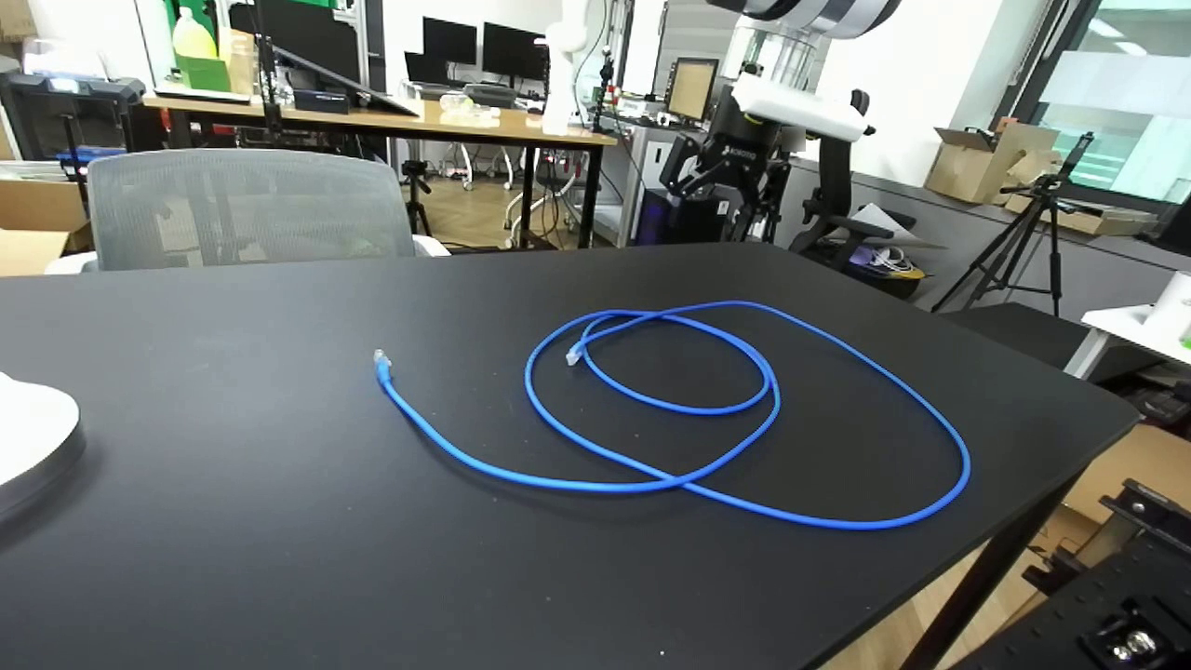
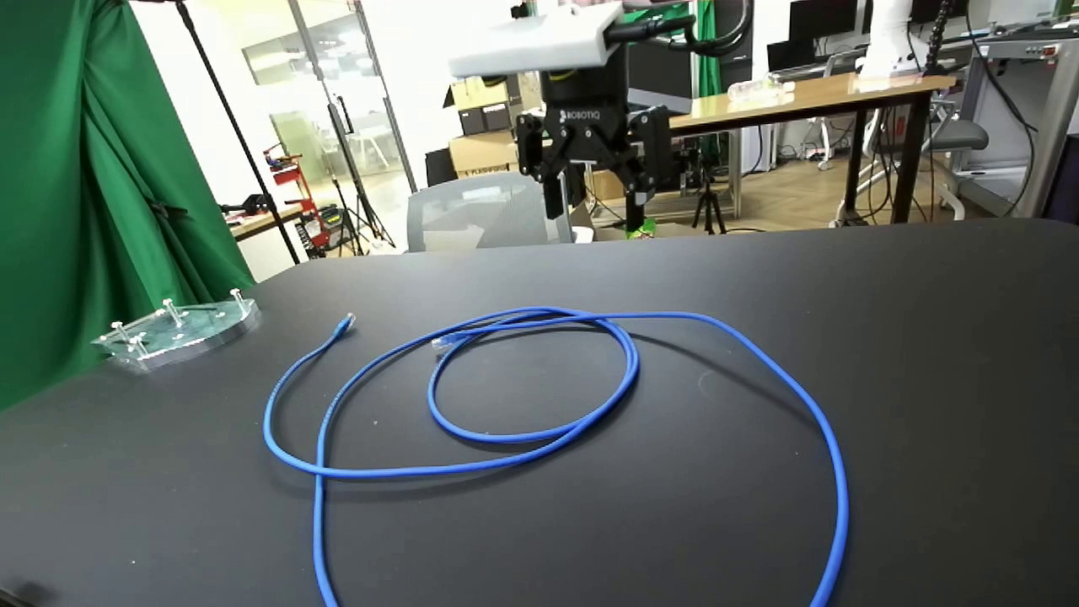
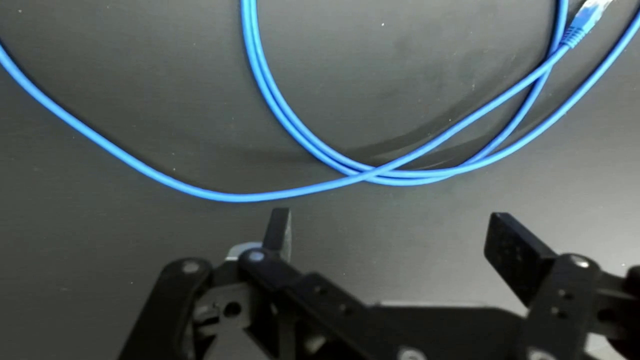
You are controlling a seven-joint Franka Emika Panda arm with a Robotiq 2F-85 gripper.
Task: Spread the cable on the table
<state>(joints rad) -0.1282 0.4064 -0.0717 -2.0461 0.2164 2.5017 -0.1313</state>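
The bright blue cable lies on the black table (image 1: 279,558) in overlapping loops, and shows in both exterior views (image 1: 577,485) (image 2: 405,472). One plug end (image 1: 382,365) points away from the coil. The other plug end (image 1: 574,355) lies at the inner loop, and also shows in the wrist view (image 3: 587,17). My gripper is open and empty, raised above the table's far side in both exterior views (image 1: 721,200) (image 2: 594,208). In the wrist view the fingertips (image 3: 390,217) are wide apart, with the cable (image 3: 295,192) just beyond them, and nothing lies between them.
A white rounded object (image 1: 37,433) sits at the table's left in an exterior view. A clear plate with bolts (image 2: 181,330) lies near a green curtain (image 2: 93,185). A grey mesh chair (image 1: 251,205) stands behind the table. A tripod (image 1: 1033,219) stands beyond the right edge.
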